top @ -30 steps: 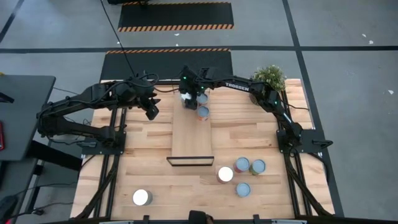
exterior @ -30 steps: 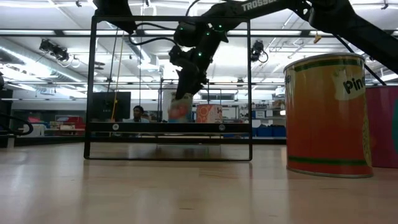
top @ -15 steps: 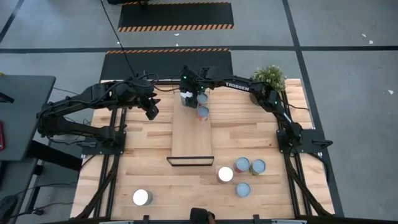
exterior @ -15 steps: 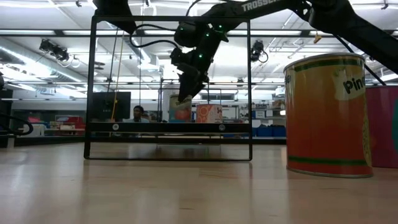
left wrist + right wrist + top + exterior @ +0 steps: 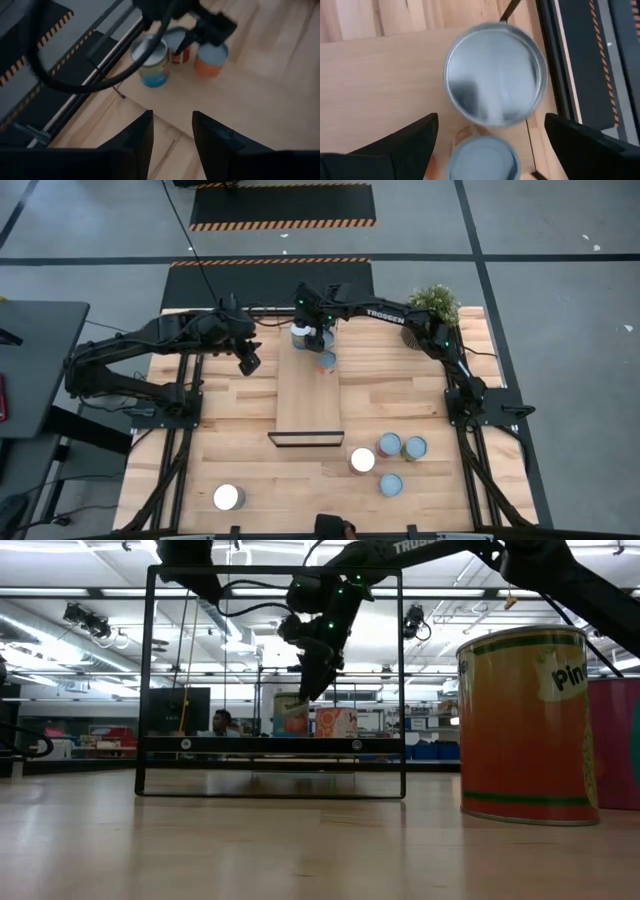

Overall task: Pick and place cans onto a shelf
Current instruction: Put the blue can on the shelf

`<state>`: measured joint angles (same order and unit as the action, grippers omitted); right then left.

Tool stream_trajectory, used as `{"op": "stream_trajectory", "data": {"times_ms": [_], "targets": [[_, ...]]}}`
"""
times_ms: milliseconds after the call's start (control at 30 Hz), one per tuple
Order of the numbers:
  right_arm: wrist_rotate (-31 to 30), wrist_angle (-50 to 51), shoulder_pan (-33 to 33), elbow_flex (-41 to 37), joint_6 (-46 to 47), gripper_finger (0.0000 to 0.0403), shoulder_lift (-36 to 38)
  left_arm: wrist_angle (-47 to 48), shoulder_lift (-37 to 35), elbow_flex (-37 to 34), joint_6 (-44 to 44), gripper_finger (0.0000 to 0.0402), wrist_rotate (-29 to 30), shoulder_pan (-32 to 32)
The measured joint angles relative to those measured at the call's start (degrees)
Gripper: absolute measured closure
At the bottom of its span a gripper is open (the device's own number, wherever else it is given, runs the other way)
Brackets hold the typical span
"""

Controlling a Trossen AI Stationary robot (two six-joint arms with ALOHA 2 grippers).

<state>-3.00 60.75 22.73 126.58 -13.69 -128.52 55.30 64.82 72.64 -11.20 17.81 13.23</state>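
Three cans stand upright on their bases at the far end of the shelf [image 5: 308, 400]: a silver-topped one [image 5: 300, 333] [image 5: 492, 75], a pale-topped one [image 5: 482, 160] partly under the right arm, and an orange one [image 5: 326, 361] [image 5: 210, 59]. My right gripper [image 5: 318, 340] [image 5: 491, 120] hangs open just above them, its fingers wide apart and touching no can. My left gripper [image 5: 248, 363] [image 5: 171, 117] hovers left of the shelf's far end, tilted down, its fingers apart with nothing between them.
Several more cans stand near the table's front right [image 5: 388, 458], and one white-topped can [image 5: 228, 497] stands at the front left. A potted plant [image 5: 433, 303] is at the far right corner. The shelf's black wire frame [image 5: 275, 680] stands at its near end.
My right gripper, open throughout, has drawn slightly up and to the right off the silver-topped can, so that can's top now shows in the high view. The can stays where it stood on the shelf.
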Motion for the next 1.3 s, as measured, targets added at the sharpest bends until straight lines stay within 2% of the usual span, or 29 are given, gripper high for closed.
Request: {"op": "stream_trajectory", "data": {"times_ms": [133, 233, 367, 467, 600, 833, 1000, 1100, 1300], "targets": [[0.3, 1.7, 0.3, 0.0, 0.1, 0.0030, 2.0, -2.7, 1.8, -3.0, 3.8, 0.0260, -1.1, 0.1], [1.3, 3.2, 0.9, 0.0, 0.4, 0.0030, 4.1, -5.9, -0.2, -10.1, 3.2, 0.0260, -3.5, 0.1], [3.1, 4.1, 1.9, 0.0, 1.8, 0.0030, 6.5, -12.1, -5.1, -20.3, -1.4, 0.0260, -3.3, 0.1], [6.6, 3.5, 2.7, 0.0, 2.4, 0.0030, 6.6, -22.8, -7.9, -26.9, -3.2, 0.0260, -2.1, 0.1], [11.2, -2.4, 3.2, -2.2, 2.3, 0.0030, 6.6, -40.4, -8.2, -35.8, -3.1, 0.0260, 1.6, 0.2], [15.0, -1.6, 3.6, -4.5, -0.5, 0.0030, 6.5, -67.8, -2.5, -47.9, -7.2, 0.0260, 5.8, 3.2], [12.8, -0.5, 3.9, -5.7, -3.2, 0.0030, 6.5, -79.1, 5.1, -49.1, -5.9, 0.0260, 6.5, 6.1], [7.4, 0.4, 4.0, -5.7, -6.0, 0.0030, 6.5, -80.6, 9.9, -47.5, -6.8, 0.0260, 6.6, 7.9], [4.1, -0.1, 4.4, -5.7, -6.3, 0.0030, 6.5, -83.0, 18.0, -43.6, -8.0, 0.0260, 7.6, 10.3]]}}
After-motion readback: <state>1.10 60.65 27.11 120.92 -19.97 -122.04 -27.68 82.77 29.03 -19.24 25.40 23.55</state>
